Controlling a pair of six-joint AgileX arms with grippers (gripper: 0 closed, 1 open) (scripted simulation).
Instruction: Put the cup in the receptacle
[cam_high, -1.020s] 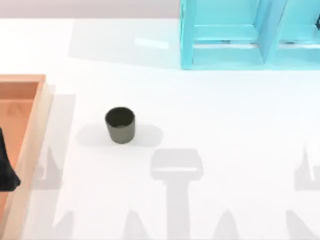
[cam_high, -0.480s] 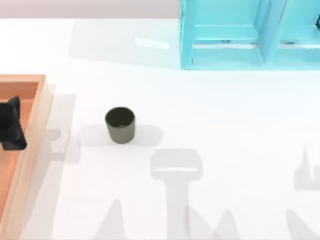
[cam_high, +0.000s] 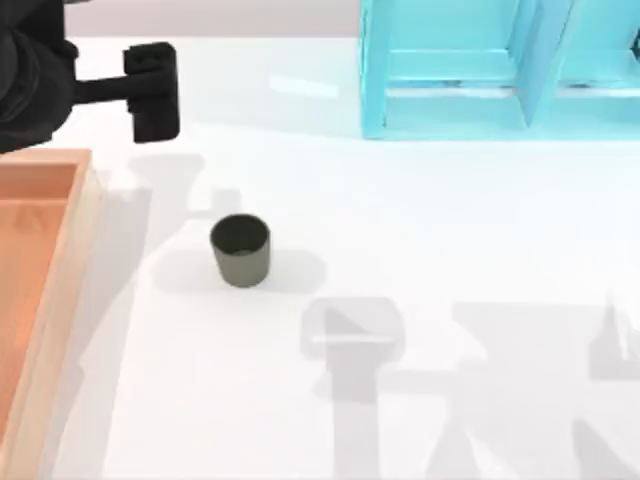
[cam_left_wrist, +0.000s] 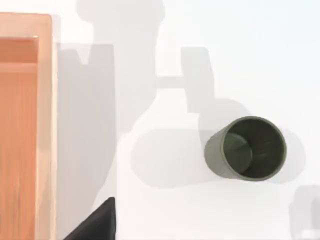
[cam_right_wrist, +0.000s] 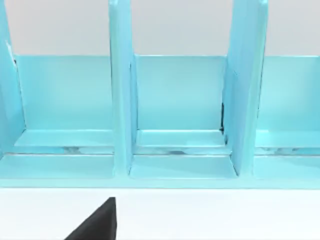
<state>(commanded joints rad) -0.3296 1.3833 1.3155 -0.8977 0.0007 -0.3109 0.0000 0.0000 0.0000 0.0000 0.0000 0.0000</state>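
Observation:
The cup (cam_high: 240, 250) is small, dark olive-grey and has no handle. It stands upright and empty on the white table, left of centre; the left wrist view looks down into the cup (cam_left_wrist: 247, 147). The receptacle (cam_high: 70, 260) is a shallow wooden tray with an orange-brown floor and tan rim, lying at the table's left edge; its rim (cam_left_wrist: 45, 125) appears in the left wrist view too. My left gripper (cam_high: 150, 90) hangs high at the back left, beyond the tray's far corner and well behind the cup. Nothing is held. A dark bit of my right gripper (cam_right_wrist: 97, 225) faces the blue shelf.
A light blue shelf unit (cam_high: 500, 70) with upright dividers stands at the back right of the table, and the right wrist view looks straight at its compartments (cam_right_wrist: 175, 110). White table top (cam_high: 420, 230) lies open between cup, tray and shelf.
My left arm has swung from over the tray at the left edge toward the back of the table, beyond the tray's far corner. The cup has not moved.

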